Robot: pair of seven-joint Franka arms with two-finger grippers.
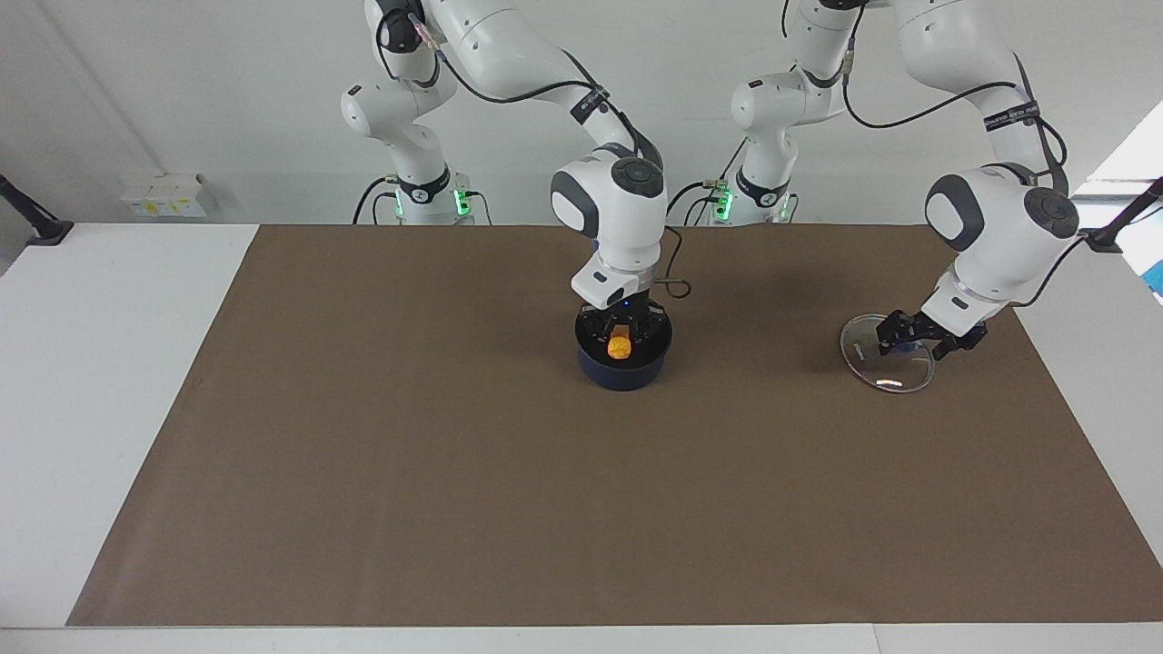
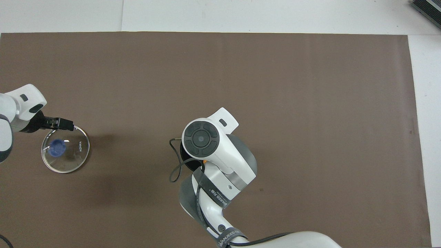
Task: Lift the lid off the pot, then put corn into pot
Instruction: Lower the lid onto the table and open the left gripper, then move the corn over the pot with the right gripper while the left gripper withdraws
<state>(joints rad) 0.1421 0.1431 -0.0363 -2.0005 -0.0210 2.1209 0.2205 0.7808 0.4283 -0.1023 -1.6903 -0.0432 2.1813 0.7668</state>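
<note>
One word, "KONKA", on the lid point(image 2: 65, 153) beside the pot point(image 1: 624, 368).

So the white desk point(image 1: 109, 381) is wearing a big brown mat point(image 1: 454, 472), with the small navy-blue saucepan point(image 1: 623, 373) and round clear glass lid point(image 1: 886, 371) sitting on it.

The pot point(image 1: 624, 356) is set mid-mat point(image 1: 454, 472); the corn point(image 1: 620, 346) is seen inside it, perhaps not yet resting; the lid point(image 1: 886, 363) is laid toward the left arm's end
</note>
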